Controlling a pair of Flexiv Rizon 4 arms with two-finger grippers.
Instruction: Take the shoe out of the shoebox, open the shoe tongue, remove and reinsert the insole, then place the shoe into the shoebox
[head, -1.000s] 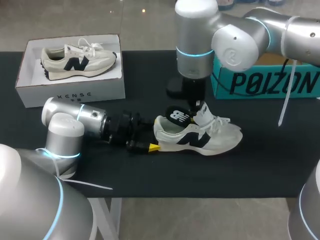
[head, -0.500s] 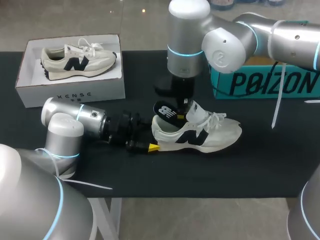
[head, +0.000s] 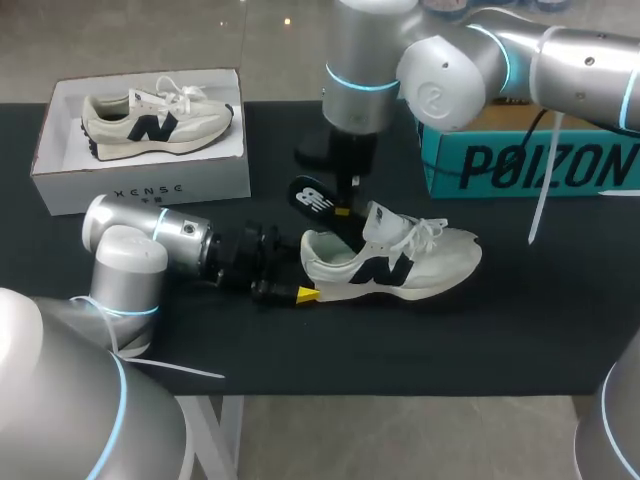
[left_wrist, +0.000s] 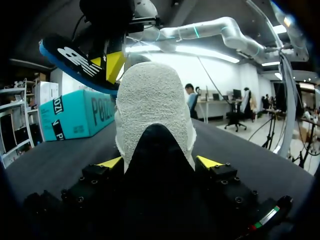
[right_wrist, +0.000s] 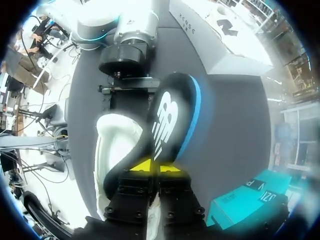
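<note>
1. Two arms are working on one shoe (head: 400, 268). It lies on its sole on the black table (head: 450, 345) in front of the teal box (head: 530, 165), well apart from the white shoebox (head: 140, 185) (a second shoe (head: 155, 122) lies in there).
2. The left gripper (left_wrist: 160, 161) comes in low along the table. Its yellow-tipped fingers press on the heel from both sides, pinning the shoe down.
3. The right gripper (right_wrist: 156, 166) hangs above the shoe's opening, fingers squeezed almost together on the dark insole (head: 313, 198). The insole's heel end, with its white logo, sticks up and back over the left arm, clear of the collar.
4. The insole's front end drops out of sight behind the raised tongue, so from here I can't tell whether it is free of the toe.
5. My read is that the removal step is in hand, roughly midway through the task. Reinserting the insole and boxing the shoe are not yet done.
6. To do this step well, I'd pull up and back along the shoe's length, toward the heel, rather than straight up. That way the foam slides out instead of folding.
7. The left grip is the anchor (everything depends on it). If the heel slips, the whole shoe will likely rise with the insole.
8. The laces and tongue sit just beside the pinch point, so a slow draw should avoid snagging them.
</note>
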